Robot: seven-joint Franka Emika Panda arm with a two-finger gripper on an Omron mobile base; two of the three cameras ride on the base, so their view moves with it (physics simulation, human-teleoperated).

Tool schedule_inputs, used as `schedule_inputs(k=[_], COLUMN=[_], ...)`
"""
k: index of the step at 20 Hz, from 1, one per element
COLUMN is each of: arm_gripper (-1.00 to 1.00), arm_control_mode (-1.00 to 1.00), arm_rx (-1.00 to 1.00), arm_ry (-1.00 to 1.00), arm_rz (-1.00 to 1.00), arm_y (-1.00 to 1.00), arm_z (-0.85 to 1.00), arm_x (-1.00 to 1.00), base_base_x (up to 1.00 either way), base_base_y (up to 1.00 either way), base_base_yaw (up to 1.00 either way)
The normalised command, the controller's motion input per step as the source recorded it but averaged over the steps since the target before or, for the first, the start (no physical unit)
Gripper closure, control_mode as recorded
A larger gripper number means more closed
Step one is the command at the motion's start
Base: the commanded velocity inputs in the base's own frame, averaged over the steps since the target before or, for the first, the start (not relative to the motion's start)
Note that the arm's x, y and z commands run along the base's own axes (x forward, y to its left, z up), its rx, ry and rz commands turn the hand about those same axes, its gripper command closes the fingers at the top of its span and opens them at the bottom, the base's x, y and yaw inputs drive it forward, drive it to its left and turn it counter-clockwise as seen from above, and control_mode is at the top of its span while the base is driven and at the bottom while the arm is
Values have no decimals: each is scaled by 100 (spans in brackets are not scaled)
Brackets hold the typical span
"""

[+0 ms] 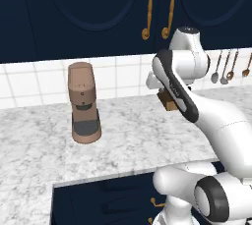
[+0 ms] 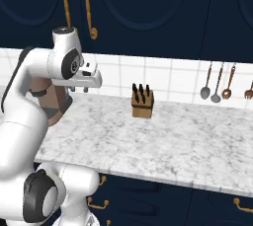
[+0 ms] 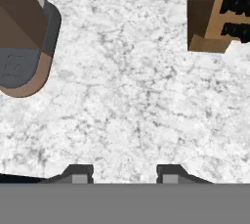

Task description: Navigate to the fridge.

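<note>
Arm [image 1: 216, 116]: glossy white rounded links, thick and tubular, widening toward the base.
Joints [image 1: 212, 198]: dark grey bands and caps between the white shells; one long dark strip runs along a link.
Wrist [image 2: 66, 59]: white housing with a round dark grey disc on its side.
Gripper [image 3: 124, 174]: two small dark grey fingertips with paler grey inner pads, set apart.
</note>
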Motion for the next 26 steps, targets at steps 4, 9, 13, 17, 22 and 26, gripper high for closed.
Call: schedule_inputs(k=[4, 9, 13, 17, 22, 26], arm_gripper=[-100, -100, -100, -100, -100, -100], arm_control_mode=[-100, -100, -100, -100, 100, 100], arm_rx=[0, -4, 0, 0, 0, 0], arm_ry=[-5, -32, -38, -32, 0, 0], arm_rz=[-5, -3, -12, -12, 0, 0], arm_y=[-10, 0, 0, 0, 0, 0], arm_z=[0, 0, 11, 30, 0, 0], arm_x=[-62, -100, -99, -87, 0, 0], base_base_x=[0, 0, 0, 0, -71, -24], base_base_y=[0, 0, 0, 0, -69, -83], base_base_yaw=[0, 0, 0, 0, -22, -58])
